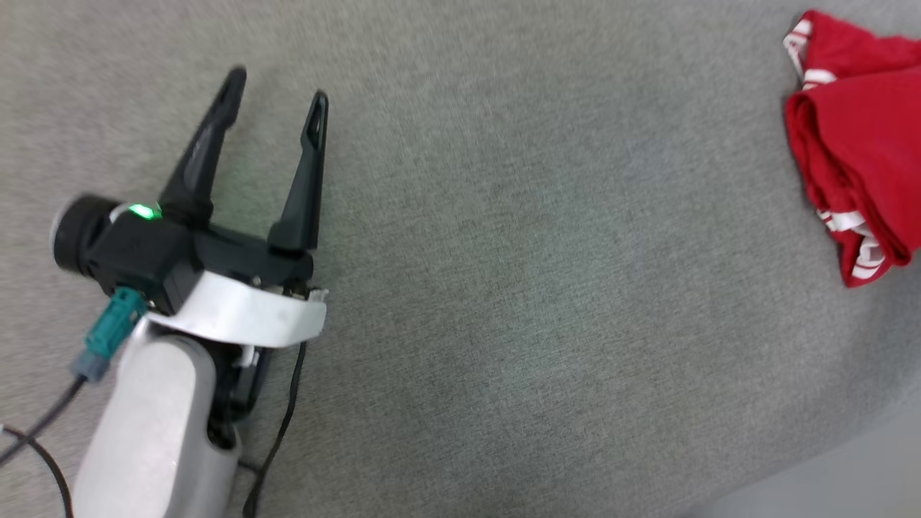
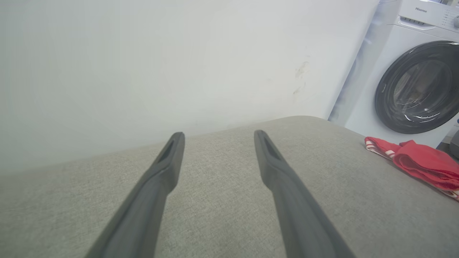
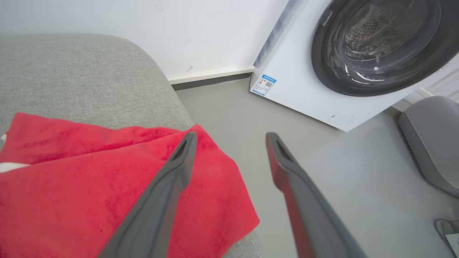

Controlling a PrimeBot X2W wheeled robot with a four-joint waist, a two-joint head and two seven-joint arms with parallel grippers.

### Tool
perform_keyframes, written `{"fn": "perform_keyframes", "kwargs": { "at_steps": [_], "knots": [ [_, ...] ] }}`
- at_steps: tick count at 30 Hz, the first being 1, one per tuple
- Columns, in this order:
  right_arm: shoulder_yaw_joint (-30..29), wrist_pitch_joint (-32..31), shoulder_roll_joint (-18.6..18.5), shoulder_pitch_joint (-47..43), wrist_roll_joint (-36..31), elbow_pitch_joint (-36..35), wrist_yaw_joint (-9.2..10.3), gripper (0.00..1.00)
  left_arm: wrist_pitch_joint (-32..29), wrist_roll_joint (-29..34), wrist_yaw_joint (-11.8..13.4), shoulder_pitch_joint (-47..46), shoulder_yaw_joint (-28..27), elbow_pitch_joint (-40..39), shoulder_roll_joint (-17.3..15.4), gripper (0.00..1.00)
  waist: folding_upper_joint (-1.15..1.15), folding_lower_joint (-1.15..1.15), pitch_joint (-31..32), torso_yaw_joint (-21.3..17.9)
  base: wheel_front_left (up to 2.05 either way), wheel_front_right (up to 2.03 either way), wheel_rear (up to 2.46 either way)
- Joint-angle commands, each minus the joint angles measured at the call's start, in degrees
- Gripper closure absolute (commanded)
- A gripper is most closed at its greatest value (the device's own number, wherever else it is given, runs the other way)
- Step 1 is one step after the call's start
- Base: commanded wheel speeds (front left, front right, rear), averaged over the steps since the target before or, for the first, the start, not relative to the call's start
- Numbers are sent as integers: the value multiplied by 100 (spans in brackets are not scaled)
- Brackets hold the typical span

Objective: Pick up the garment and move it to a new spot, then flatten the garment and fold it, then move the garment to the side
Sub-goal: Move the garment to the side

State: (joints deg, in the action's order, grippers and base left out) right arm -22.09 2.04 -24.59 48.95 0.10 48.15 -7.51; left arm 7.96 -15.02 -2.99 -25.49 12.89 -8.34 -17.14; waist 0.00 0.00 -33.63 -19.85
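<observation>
The left end effector (image 1: pixel 277 90) is open and empty at about 9 o'clock in the head view, above the grey fabric surface (image 1: pixel 504 252). The garment (image 1: pixel 856 144) lies folded between 2 and 3 o'clock, well apart from it. The right end effector (image 3: pixel 231 138) is open too and holds nothing. In the right wrist view one of its fingers is over the red cloth and the other over the floor (image 3: pixel 340 172). A washing machine (image 3: pixel 358 53) stands at 1 o'clock there.

garment (image 1: pixel 856 144) cut by right edge, washing machine (image 2: pixel 412 82) door partly cropped
</observation>
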Motion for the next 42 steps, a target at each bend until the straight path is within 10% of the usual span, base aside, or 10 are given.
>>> {"fn": "perform_keyframes", "kwargs": {
  "at_steps": [1,20,42],
  "knots": [
    [150,110,-95,-195,50,1,5,0,127,-65,50,188,-23,111,68,0,0,0,496,163,0,0,0],
    [2009,407,679,-2837,1339,-2361,5,0,551,-642,625,1730,-507,1033,411,0,0,0,2423,1397,0,0,0],
    [1911,-197,1806,-5430,729,-5604,5,0,339,-610,882,2996,-625,1141,68,0,0,0,3461,1645,0,0,0]
  ]
}}
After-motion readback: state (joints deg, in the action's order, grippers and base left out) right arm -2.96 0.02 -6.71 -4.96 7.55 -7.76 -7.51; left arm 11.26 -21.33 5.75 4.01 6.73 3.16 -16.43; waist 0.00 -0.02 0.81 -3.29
